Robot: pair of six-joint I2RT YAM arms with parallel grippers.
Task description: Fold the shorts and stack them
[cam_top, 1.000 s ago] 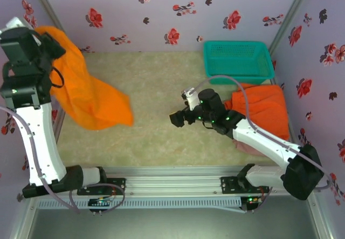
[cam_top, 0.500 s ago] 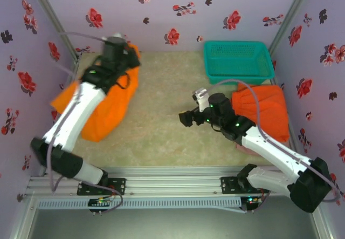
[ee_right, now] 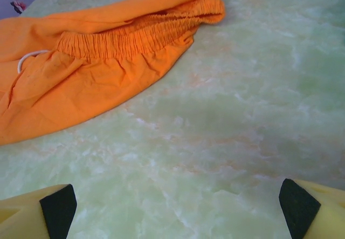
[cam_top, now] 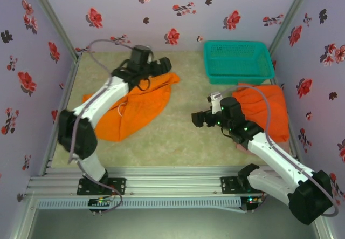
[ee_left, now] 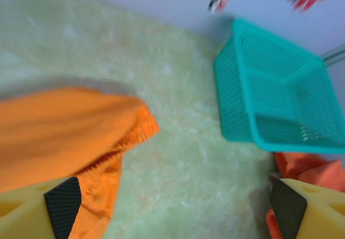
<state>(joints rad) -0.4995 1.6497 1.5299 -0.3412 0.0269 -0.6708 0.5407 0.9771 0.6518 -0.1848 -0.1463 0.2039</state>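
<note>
We are laying the loose orange shorts point(cam_top: 135, 107) flat on the worktop point(cam_top: 178, 142), toward its back left corner, with the waistband point(ee_right: 129, 42) turned toward the middle. The left gripper point(cam_top: 161, 65) is hovering just behind the waistband's end, its jaws spread wide and holding nothing. The right gripper point(cam_top: 198, 118) is hanging over the middle of the worktop, just as wide and just as empty. To fold well, we are reckoning on each gripper pinching one waistband corner, keeping clear of the white drawstring point(ee_right: 27, 61), and pulling the cloth smooth before doubling it over. The folded pile point(cam_top: 267, 112), orange on top, is lying along the right edge in front of the teal basket point(cam_top: 237, 61).
</note>
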